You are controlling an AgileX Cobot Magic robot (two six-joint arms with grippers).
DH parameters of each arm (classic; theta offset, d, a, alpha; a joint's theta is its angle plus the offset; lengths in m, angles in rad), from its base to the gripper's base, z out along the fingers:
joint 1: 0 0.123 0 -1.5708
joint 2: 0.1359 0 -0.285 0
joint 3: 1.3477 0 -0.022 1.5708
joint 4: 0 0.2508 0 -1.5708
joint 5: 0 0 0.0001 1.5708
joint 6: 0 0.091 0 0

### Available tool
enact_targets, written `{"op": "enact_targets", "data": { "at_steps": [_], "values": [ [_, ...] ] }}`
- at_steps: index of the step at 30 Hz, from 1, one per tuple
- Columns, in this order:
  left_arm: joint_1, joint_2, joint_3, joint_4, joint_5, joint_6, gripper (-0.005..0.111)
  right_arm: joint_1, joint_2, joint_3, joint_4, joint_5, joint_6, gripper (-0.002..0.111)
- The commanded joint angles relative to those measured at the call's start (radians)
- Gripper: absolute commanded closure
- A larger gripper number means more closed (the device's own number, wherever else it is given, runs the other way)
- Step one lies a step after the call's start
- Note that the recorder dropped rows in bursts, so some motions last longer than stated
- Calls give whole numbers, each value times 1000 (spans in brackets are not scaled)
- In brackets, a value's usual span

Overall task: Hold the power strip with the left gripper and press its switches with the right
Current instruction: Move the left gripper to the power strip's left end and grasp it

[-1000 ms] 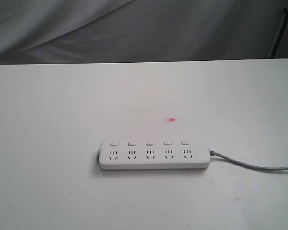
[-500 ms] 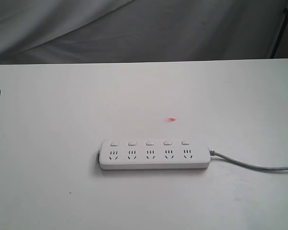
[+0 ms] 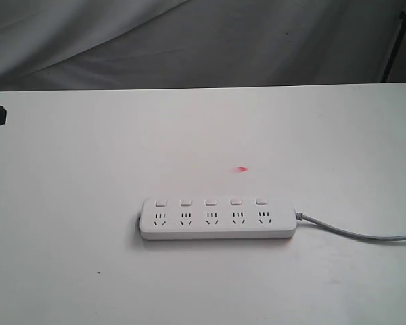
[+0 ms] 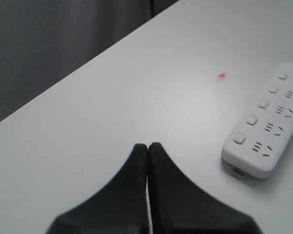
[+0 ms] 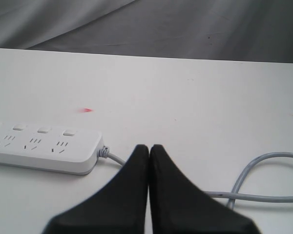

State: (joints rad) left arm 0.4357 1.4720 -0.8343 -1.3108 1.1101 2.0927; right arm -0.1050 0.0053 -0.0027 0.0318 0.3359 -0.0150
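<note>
Power strip [image 3: 218, 218]: lies crosswise on worktop [image 3: 68, 203], cord [image 3: 352, 233] end rightward.
Left tool [image 4: 147, 146]: together, empty — well apart from its plain end.
Right tool [image 5: 149, 147]: together, empty.

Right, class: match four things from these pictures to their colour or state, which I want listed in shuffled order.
Things:
1. power strip
2. cord
3. small spot
4. left gripper

Colour or state:
a. black, fingers shut together
b. red
c. white, lying flat
d. grey, curving away

Pairs: 1-c, 2-d, 3-b, 4-a
</note>
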Motion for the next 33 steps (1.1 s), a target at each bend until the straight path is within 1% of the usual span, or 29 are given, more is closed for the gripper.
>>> {"op": "enact_targets", "data": {
  "at_steps": [1,3,5,7,11,14,16,18,21,24,26,29,31,33],
  "values": [
    [-3,-1,-66,103,70,3,106,5,-5,3,5,-3,1,108],
    [-24,-1,-79,148,64,3,106,5,-5,3,5,-3,1,108],
    [-60,-1,-81,195,56,3,106,5,-5,3,5,-3,1,108],
    [-119,-1,-81,248,31,3,106,5,-5,3,5,-3,1,108],
    [-256,6,-81,358,-117,3,106,5,-5,3,5,-3,1,108],
    [-333,35,-81,369,-193,3,106,5,-5,3,5,-3,1,108],
    [-373,63,-81,369,-228,3,104,5,-5,3,5,-3,1,108],
    [-408,102,-81,369,-262,3,96,5,-5,3,5,-3,1,108],
    [-442,165,-81,369,-319,3,76,5,-5,3,5,-3,1,108],
    [-458,228,-81,336,-369,3,49,5,-5,3,5,-3,1,108],
    [-458,260,-81,298,-376,3,34,5,-5,3,5,-3,1,108],
    [-458,288,-81,295,-371,3,23,5,-5,3,5,-3,1,108],
    [-458,298,-81,328,-345,3,19,5,-5,3,5,-3,1,108],
    [-458,300,-81,337,-303,3,20,5,-5,3,5,-3,1,108]
  ]
}}
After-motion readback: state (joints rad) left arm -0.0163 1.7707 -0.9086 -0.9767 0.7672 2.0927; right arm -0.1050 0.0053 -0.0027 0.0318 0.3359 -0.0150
